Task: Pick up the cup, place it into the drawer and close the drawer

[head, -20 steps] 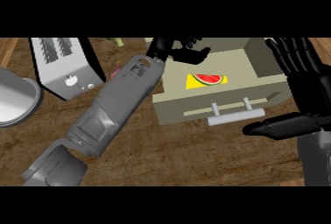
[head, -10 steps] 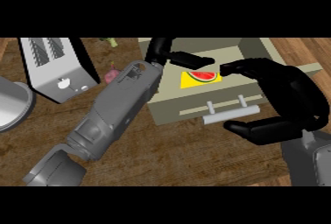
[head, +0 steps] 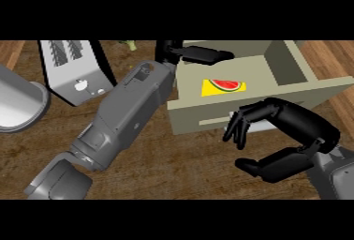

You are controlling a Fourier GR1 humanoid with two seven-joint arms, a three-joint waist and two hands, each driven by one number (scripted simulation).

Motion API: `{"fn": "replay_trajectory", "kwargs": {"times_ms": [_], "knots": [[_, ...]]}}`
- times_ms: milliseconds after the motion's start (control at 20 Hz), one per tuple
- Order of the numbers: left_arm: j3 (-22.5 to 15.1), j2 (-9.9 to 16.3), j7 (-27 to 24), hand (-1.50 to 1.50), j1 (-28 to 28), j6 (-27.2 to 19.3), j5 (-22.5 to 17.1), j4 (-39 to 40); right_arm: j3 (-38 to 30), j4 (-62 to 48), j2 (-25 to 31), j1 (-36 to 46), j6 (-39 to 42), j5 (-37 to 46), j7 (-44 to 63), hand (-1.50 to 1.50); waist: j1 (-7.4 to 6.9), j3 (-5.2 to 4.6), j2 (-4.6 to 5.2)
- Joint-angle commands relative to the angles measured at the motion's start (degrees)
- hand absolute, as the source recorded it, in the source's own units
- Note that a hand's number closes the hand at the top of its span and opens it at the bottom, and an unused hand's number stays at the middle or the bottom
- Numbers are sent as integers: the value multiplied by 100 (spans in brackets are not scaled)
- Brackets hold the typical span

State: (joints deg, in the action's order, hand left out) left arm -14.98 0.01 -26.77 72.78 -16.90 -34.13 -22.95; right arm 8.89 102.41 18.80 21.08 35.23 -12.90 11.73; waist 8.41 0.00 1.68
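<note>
Right, the drawer [head: 290, 84] sits pulled out on the wooden surface [head: 173, 164], a beige box with a watermelon sticker [head: 224, 85] on its inside floor. The right hand [head: 290, 136] hovers at the drawer's front, fingers [head: 239, 131] curled down over where the handle should be; the handle itself is almost wholly covered, only a pale sliver showing, so whether they actually touch it is hard to say. The thumb curls underneath, apart from them, with nothing visible between.

The left forearm [head: 128, 117] runs diagonally up to the drawer's far left corner, and the left hand [head: 197, 54] is partly cut off by the view's top edge. Its fingers reach out across the drawer's back edge; I can't tell if they're clenched or released. The cup? Not visible anywhere; the open compartment's inside is mostly in view.

At left, a silver toaster [head: 76, 70] and a grey pot [head: 21, 103], cut off by the edge.
</note>
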Motion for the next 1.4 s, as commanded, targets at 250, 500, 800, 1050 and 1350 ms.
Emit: {"fn": "replay_trajectory", "kwargs": {"times_ms": [250,500,800,1050,1350], "knots": [[-34,-1,-388,-150,-322,-15,-358,12,564,-385,348,-314,-480,2508,-464,-150,-607,6,-80],[170,48,-707,-150,-795,378,-331,-160,1106,-1553,48,-457,-1142,3558,-955,-150,-902,3,-119],[258,322,-658,-150,-1093,621,-408,-589,1351,-3954,-221,340,-1585,4308,-1952,150,-1112,8,-107],[180,591,-499,-150,-1510,839,-399,-1040,721,-5705,-313,1388,-1948,4282,-2527,150,-1406,18,-83],[84,684,-441,-150,-2039,1053,-413,-1449,31,-6744,-257,2136,-2641,4116,-3301,150,-1591,27,-31]]}}
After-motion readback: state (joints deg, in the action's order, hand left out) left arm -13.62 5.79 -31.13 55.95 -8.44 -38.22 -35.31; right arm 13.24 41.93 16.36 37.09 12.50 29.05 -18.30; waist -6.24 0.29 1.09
